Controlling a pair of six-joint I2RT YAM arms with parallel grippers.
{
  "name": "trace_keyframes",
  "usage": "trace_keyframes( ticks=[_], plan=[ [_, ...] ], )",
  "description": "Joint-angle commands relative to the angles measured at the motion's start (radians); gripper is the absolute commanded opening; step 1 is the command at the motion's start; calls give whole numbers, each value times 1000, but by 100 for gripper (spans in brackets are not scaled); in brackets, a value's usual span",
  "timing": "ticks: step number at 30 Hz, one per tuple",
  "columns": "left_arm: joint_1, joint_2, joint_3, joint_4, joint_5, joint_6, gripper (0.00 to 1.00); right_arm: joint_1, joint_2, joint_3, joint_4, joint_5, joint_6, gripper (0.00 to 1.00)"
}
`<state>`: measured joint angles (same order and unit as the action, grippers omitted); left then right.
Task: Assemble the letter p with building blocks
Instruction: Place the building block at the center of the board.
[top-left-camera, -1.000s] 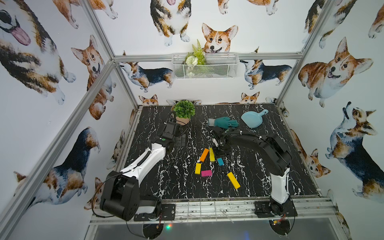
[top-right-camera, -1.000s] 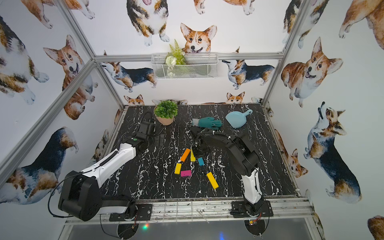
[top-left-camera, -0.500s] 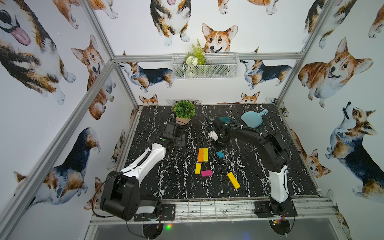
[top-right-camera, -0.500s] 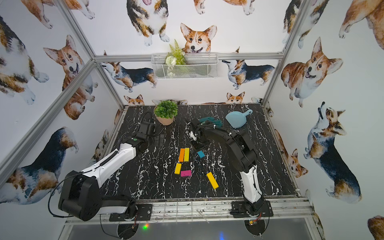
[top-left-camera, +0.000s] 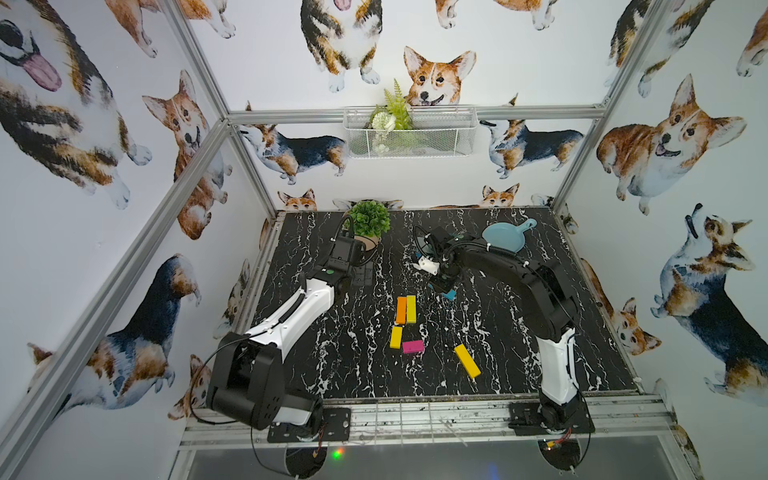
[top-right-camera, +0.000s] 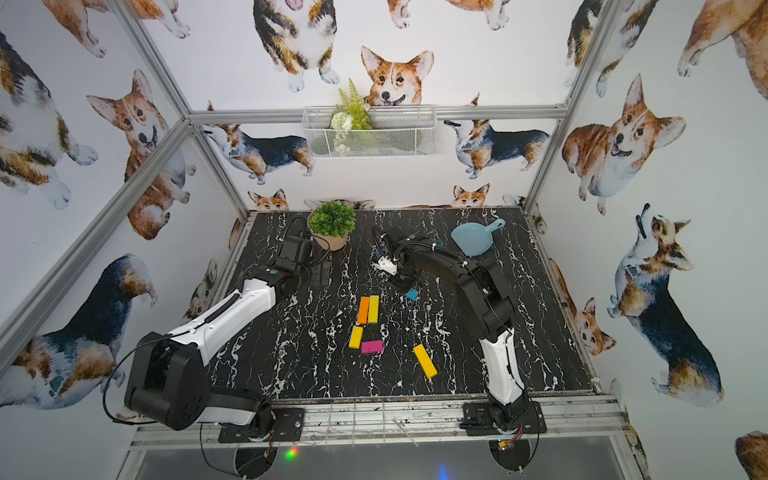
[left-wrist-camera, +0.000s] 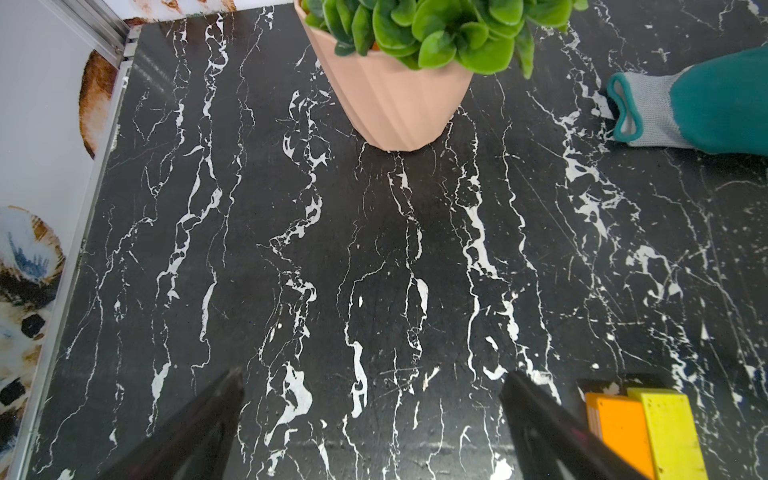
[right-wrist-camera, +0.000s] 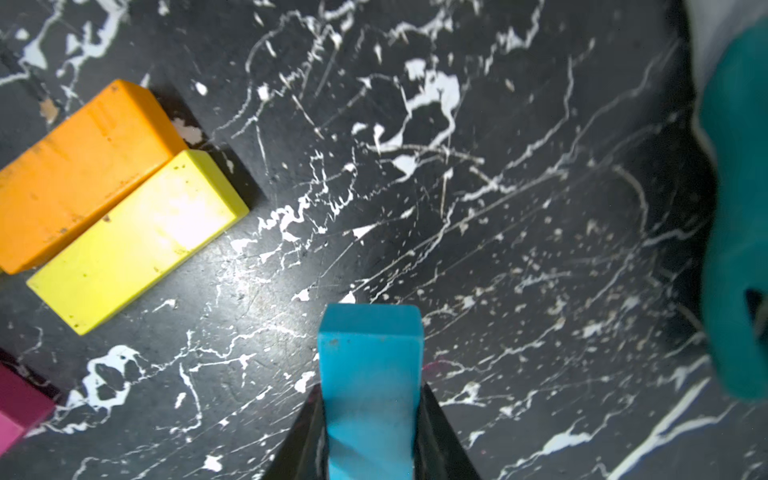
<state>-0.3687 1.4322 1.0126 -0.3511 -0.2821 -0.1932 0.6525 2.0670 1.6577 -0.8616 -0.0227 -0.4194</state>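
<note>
Clamping the teal-blue block (right-wrist-camera: 370, 345), the right hand (right-wrist-camera: 370, 392) holds it near the touching orange block (right-wrist-camera: 83, 166) and yellow block (right-wrist-camera: 137, 241), probably to start P's bowl; the left hand (left-wrist-camera: 374, 399) idles, jaws apart, empty.

1. Both top views hang high above the desk (top-left-camera: 332, 374), over the edge farthest from the potted plant (top-left-camera: 368, 222). They look steeply down on nearly the same whole scene.
2. The left wrist view sits low and close, facing the plant.
3. The right wrist view looks closer still at the desk off to the plant's side. Both wrist views show the orange block (right-wrist-camera: 79, 166).
</note>
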Motion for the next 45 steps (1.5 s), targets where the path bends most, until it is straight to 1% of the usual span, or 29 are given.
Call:
trace_keyframes(
  ticks=[1, 3, 6, 9, 14, 17, 20, 22, 26, 28, 32, 35, 38, 39, 40, 41, 42, 43, 44, 45],
  plan=[
    [1, 7, 16, 15, 9, 2, 100, -1, 0, 4, 26, -14, -236, 17],
    [2, 8, 23, 12, 8, 5, 100, 0, -4, -5, 27, -52, -330, 17],
    [1, 5, 23, 16, 5, 7, 100, 1, 2, -2, 13, -101, -429, 17],
    [1, 4, 23, 17, 4, 6, 100, -4, 22, 24, -35, -164, -490, 18],
    [1, 3, 20, 20, 5, 8, 100, -4, 82, 98, -112, -195, -535, 20],
    [1, 2, 18, 20, 2, 9, 100, 1, 106, 121, -138, -192, -539, 20],
    [2, 3, 15, 22, -1, 11, 100, 11, 107, 102, -131, -177, -543, 23],
    [1, 3, 11, 24, -2, 12, 100, 18, 106, 83, -122, -156, -549, 28],
    [5, -1, 0, 35, 3, 7, 100, 31, 107, 62, -93, -126, -544, 41],
    [9, -7, -7, 38, 0, 6, 100, 35, 106, 62, -87, -129, -532, 44],
    [10, -13, -15, 41, -6, 5, 100, 45, 105, 51, -64, -78, -525, 49],
    [11, -19, -13, 40, -13, 3, 100, 45, 64, 51, -12, -78, -457, 50],
    [16, -35, -8, 49, -18, 2, 100, 45, -36, 15, 108, -28, -354, 54],
    [16, -43, -3, 54, -18, 3, 100, 44, -85, -10, 173, 3, -309, 57],
    [16, -50, 2, 59, -18, 8, 100, 45, -133, -39, 256, 53, -254, 64],
    [16, -55, 8, 63, -16, 13, 100, 44, -175, -62, 311, 92, -220, 79],
    [18, -60, 14, 66, -17, 19, 100, 40, -219, -90, 385, 136, -189, 100],
    [17, -62, 22, 69, -18, 23, 100, 33, -256, -109, 457, 182, -143, 100],
    [20, -64, 27, 71, -20, 26, 100, 24, -278, -108, 487, 196, -92, 100],
    [21, -64, 33, 73, -18, 29, 100, 9, -297, -86, 474, 177, -36, 100]
  ],
)
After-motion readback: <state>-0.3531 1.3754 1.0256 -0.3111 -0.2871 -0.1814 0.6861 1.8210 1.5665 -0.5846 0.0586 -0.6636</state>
